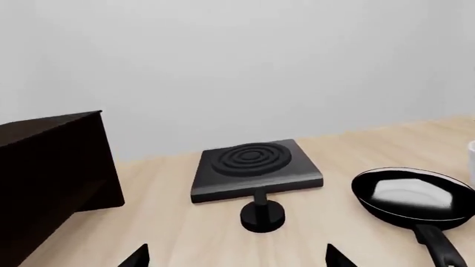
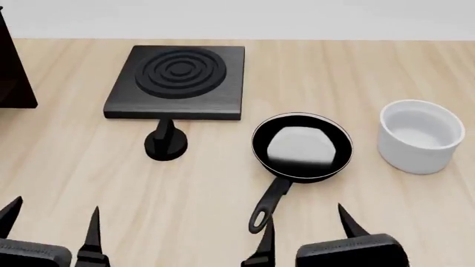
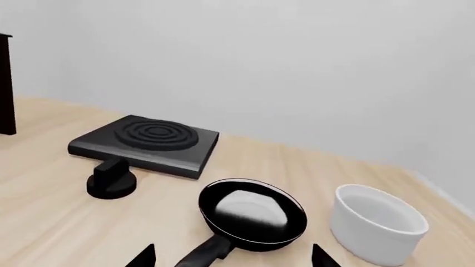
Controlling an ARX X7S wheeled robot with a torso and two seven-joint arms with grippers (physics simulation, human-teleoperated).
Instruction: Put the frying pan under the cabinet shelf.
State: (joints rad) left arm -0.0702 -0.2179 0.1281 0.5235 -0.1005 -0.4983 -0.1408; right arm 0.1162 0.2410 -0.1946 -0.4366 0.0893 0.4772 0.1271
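The frying pan (image 2: 302,146) is round and black with a pale patch inside and sits upright on the wooden table, its long handle (image 2: 268,204) pointing toward me. It also shows in the left wrist view (image 1: 415,194) and the right wrist view (image 3: 252,213). The dark cabinet shelf (image 2: 13,67) stands at the far left edge; it also shows in the left wrist view (image 1: 48,178). My right gripper (image 2: 306,233) is open, just short of the handle's loop end, with the handle between its fingertips in the right wrist view (image 3: 233,257). My left gripper (image 2: 52,219) is open and empty at the near left.
A square black plate with concentric rings (image 2: 178,82) lies at the back middle, with a small black knob (image 2: 166,143) in front of it. A white round bowl (image 2: 421,135) stands right of the pan. The table (image 2: 89,178) is pale wood.
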